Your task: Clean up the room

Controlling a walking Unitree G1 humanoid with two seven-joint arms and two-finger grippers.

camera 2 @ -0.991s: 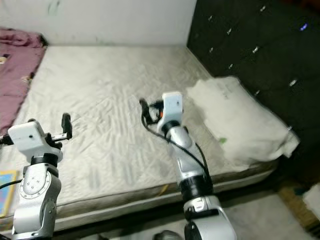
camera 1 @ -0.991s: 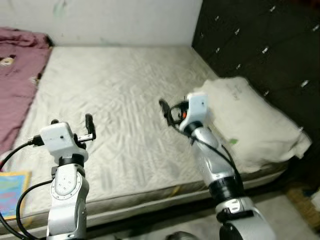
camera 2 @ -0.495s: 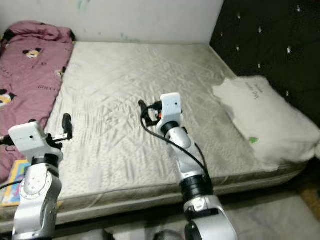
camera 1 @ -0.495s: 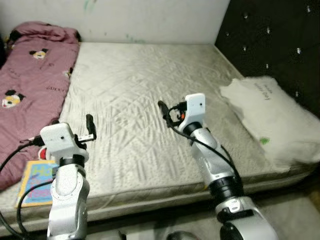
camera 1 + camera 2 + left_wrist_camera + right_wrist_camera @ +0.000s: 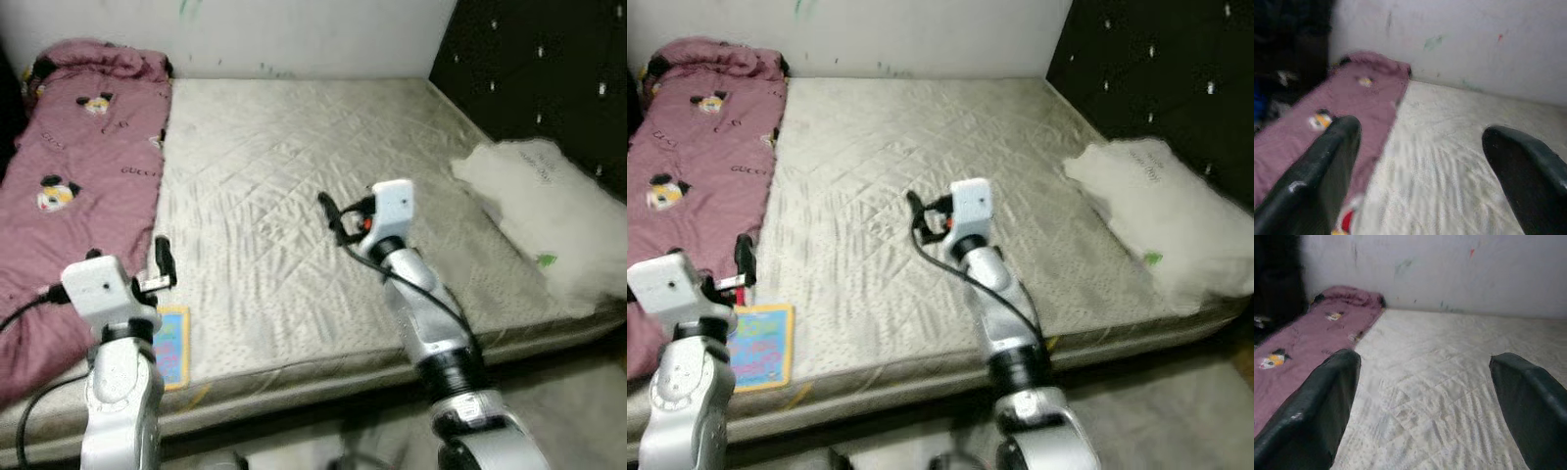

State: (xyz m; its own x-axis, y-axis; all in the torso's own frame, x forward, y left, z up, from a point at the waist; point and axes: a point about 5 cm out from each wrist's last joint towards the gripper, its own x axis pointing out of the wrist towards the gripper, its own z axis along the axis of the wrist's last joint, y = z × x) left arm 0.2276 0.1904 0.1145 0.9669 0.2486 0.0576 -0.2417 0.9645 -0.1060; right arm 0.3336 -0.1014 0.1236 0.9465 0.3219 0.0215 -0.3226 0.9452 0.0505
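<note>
Mattress (image 5: 294,186) lies broad and bare between left gripper (image 5: 163,264) and right gripper (image 5: 333,217) (both spread, empty-fingered).

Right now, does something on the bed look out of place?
Yes. A colourful book lies at the mattress's near edge beside the maroon blanket, and the white pillow sits askew, overhanging the right corner.

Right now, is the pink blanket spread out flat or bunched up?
Mostly spread flat: the pink blanket lies stretched along the bed's left side, bunched only at its far end.
</note>
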